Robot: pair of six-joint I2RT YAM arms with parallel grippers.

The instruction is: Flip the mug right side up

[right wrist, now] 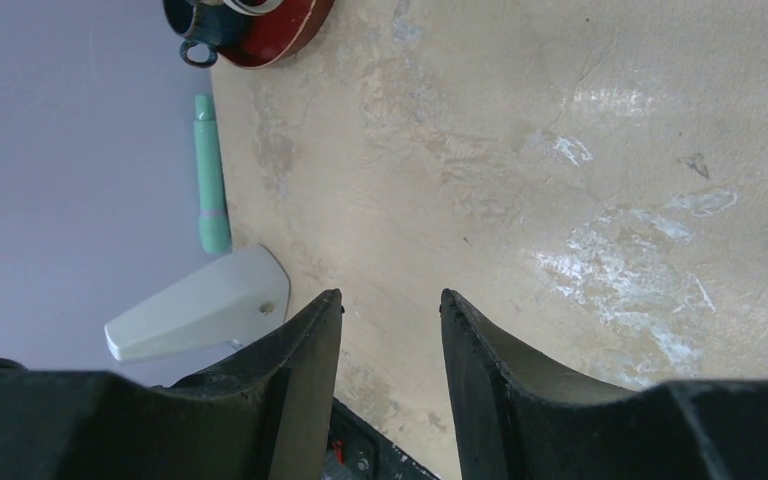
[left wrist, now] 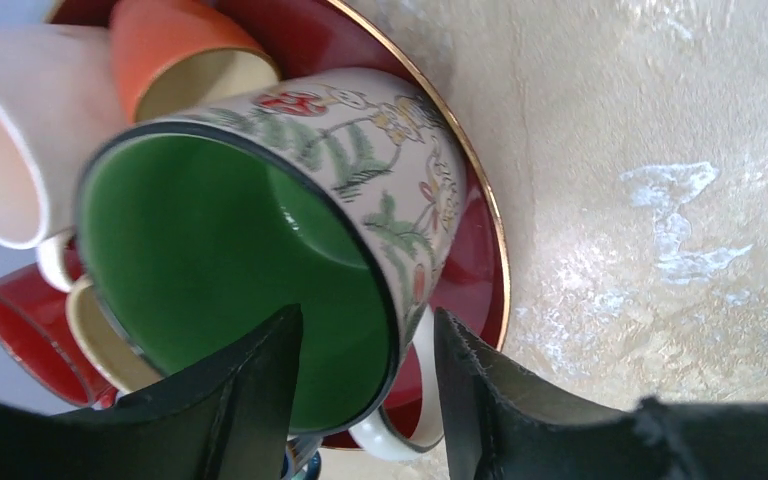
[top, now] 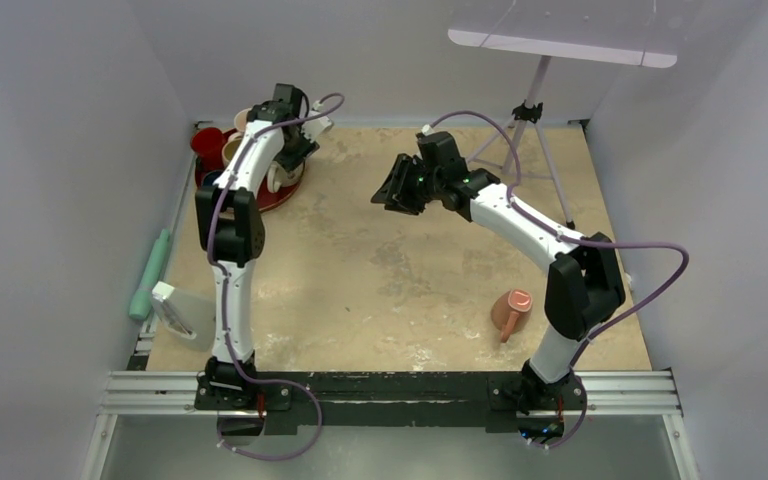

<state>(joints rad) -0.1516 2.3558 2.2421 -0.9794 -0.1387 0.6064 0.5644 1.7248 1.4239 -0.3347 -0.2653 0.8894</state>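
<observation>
I see mug (left wrist: pixel 260 230) cream, floral print, green inside; plate (left wrist: pixel 480 250) dark red, gold rim; upper-left cup (left wrist: pixel 165 45) orange

The top view looks down from behind the arm bases (top: pixel 245 385) over the whole mottled beige desk (top: pixel 390 270); the left wrist view crowds a floral, green-lined mug (left wrist: pixel 260 230) on a round dark-red plate (left wrist: pixel 480 250); the higher right wrist view shares that plate.
</observation>
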